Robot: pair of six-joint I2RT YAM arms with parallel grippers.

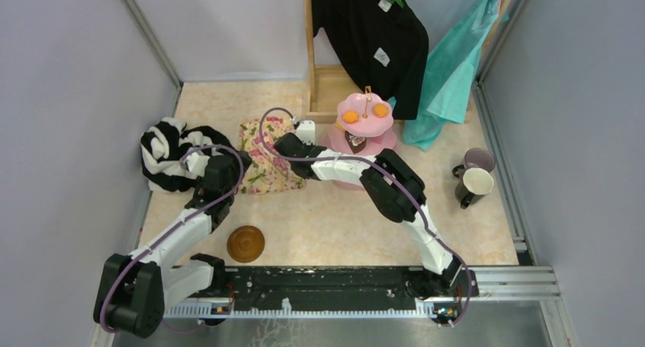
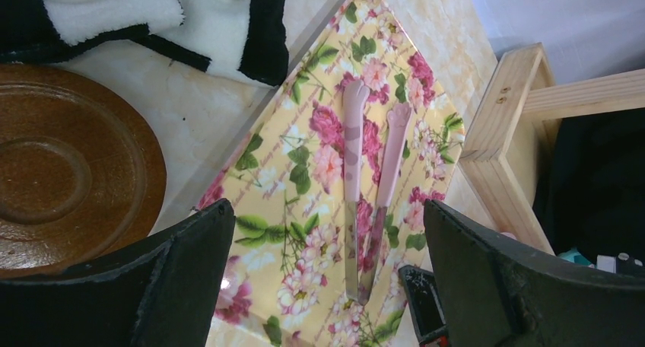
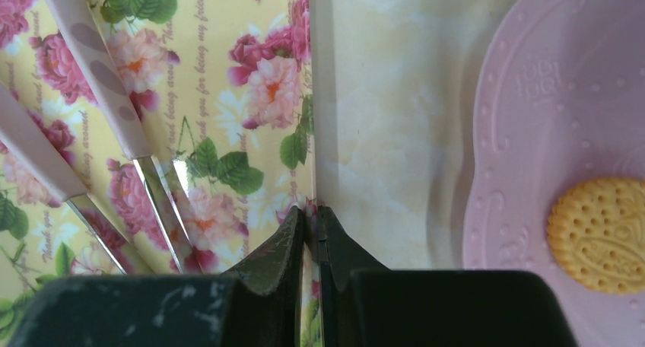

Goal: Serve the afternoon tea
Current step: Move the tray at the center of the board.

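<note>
Pinching yellow floral-print cloth [image 3: 228,96] edge with right gripper [image 3: 310,214], jaws closed on it. left gripper [image 2: 327,206] wide open above cloth. pink three-tier plastic cake stand [image 1: 366,125] at table's 1 o'clock, just beside cloth.

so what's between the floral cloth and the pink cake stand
Just a bare strip of table between floral cloth and cake stand, shown in the right wrist view; the right gripper pinches the cloth's edge there.
</note>
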